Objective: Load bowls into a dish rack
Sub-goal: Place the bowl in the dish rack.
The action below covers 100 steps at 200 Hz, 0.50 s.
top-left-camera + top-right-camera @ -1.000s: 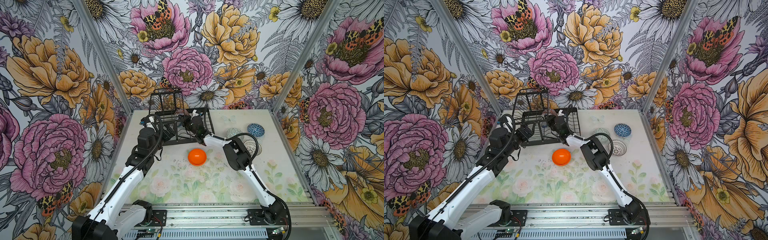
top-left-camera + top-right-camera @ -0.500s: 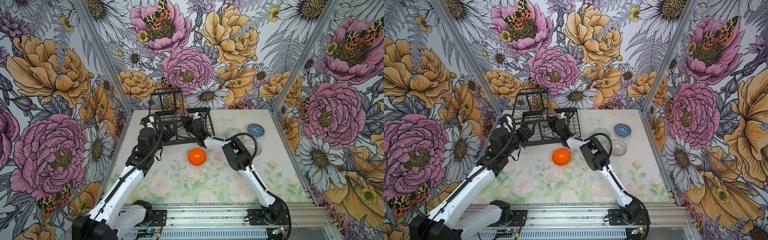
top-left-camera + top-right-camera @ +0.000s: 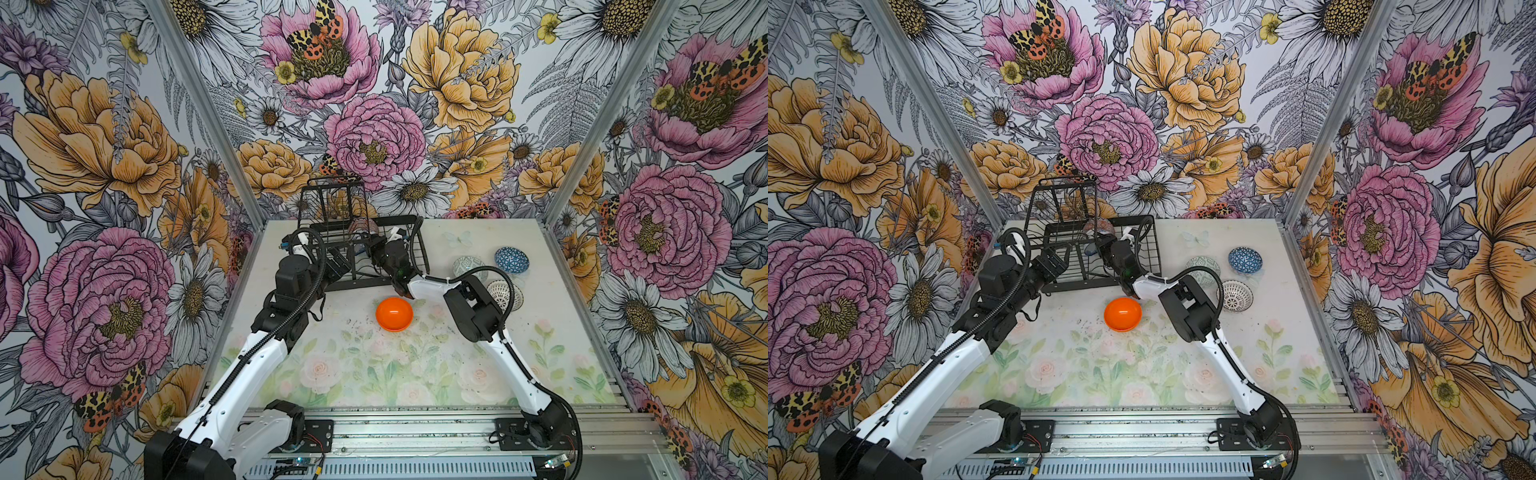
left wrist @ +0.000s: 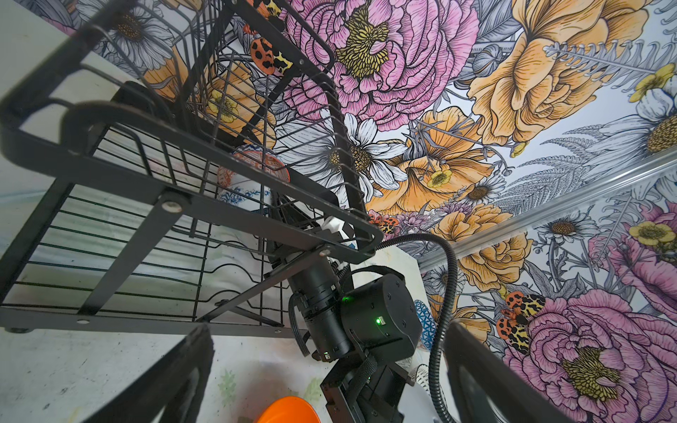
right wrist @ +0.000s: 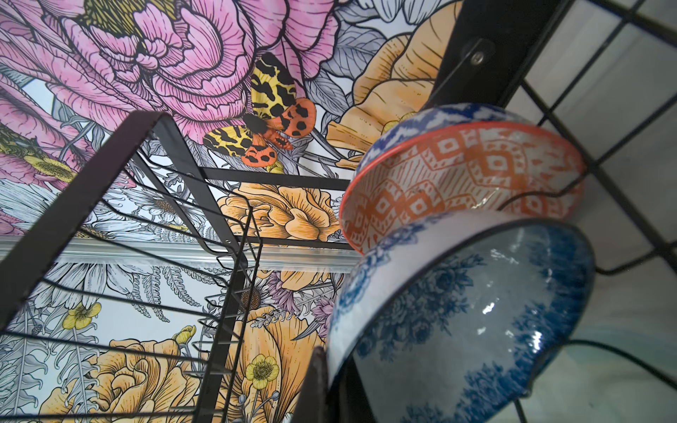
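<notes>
Seating the blue-white floral bowl (image 5: 458, 322) is judged the step in hand. Its rim appears pinched by the closed right gripper (image 3: 374, 246) inside the dish rack (image 3: 365, 283), upper centre in both top views, next to the orange-white bowl (image 5: 458, 175). It is best lowered until a slot wire carries it, tilted like its neighbour, before release. The left gripper (image 3: 338, 266), jaws apart and empty, is seen at the rack's lower-left corner.
</notes>
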Tool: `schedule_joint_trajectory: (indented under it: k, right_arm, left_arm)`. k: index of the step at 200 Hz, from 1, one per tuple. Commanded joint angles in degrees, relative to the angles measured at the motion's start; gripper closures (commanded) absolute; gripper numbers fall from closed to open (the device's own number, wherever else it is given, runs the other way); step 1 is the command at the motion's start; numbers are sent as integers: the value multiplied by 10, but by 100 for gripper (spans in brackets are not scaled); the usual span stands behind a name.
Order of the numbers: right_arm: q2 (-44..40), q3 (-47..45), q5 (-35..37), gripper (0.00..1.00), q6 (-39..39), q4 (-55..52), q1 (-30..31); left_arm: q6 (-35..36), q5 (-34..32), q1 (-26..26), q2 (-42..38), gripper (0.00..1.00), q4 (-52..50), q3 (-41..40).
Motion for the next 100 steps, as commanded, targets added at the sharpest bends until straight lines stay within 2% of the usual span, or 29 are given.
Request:
schedule_joint_trajectory:
  k: [1, 100]
  right_arm:
    - [-19, -14, 7, 97, 10, -35, 7]
    - [-22, -27, 29, 92, 42, -66, 12]
  left_arm:
    - [-5, 8, -2, 1, 1, 9, -3]
    - [-5, 6, -3, 0, 1, 8, -3]
